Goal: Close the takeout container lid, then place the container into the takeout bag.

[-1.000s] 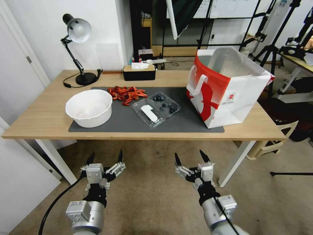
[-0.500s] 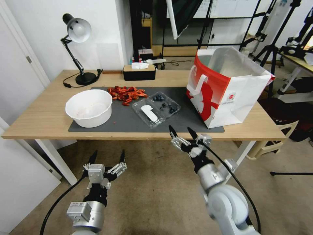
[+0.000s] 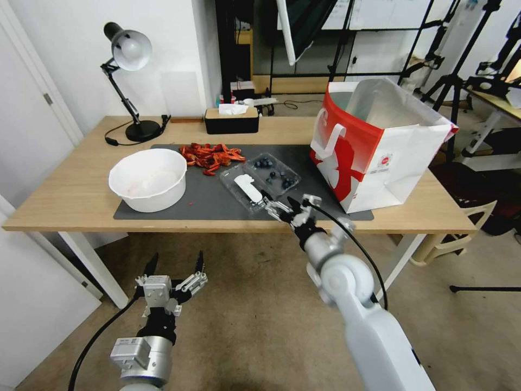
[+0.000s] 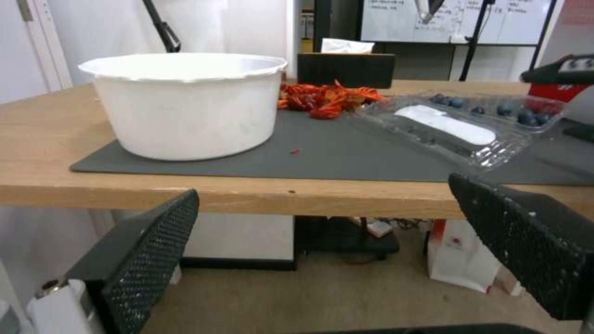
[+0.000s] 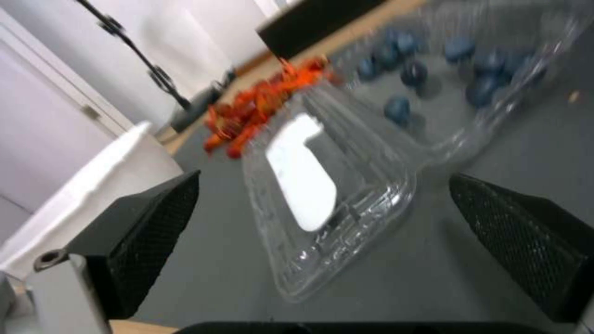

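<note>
2 grippers show: the right gripper [image 3: 278,207] hovers with jaws spread just at the near corner of the lid [image 3: 248,189], while the left gripper [image 3: 173,267] waits low in front of the table [image 3: 65,201], jaws open too. The container [image 3: 259,181] lies open flat on the mat [image 3: 217,203], berries in the far half, with the bag [image 3: 380,146] upright to its right. Thin clear plastic may skid or flex away if a fingertip only nudges the rim, spilling loose berries.
</note>
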Controlling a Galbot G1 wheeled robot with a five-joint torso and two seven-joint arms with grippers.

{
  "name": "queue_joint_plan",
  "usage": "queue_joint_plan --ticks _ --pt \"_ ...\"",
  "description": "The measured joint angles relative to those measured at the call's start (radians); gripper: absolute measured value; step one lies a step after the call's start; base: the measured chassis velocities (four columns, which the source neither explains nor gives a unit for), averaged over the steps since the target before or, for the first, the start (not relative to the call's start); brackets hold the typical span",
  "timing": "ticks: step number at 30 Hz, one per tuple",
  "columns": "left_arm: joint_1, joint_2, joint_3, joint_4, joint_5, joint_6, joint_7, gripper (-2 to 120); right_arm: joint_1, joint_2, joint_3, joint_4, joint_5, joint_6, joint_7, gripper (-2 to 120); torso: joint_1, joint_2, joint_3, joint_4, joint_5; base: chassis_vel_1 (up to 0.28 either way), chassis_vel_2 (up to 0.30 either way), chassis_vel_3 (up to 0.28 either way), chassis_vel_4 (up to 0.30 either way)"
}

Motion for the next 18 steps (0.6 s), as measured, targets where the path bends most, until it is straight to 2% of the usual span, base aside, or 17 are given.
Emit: queue_joint_plan --ticks 7,18 --pt "-0.004 0.003 -0.017 0.007 -0.016 -0.003 -0.001 100 0.063 0.016 -0.024 -0.060 0.049 -0.068 0.077 100 0.000 0.000 0.000 0.0000 0.0002 0.000 0.000 0.000 0.000" --pt "-0.015 0.008 -0.021 0.015 -0.030 -0.003 -0.003 100 0.129 0.029 -0.049 -0.114 0.063 -0.107 0.115 100 0.000 0.000 0.000 -0.0001 0.0001 0.000 0.000 0.000 0.000"
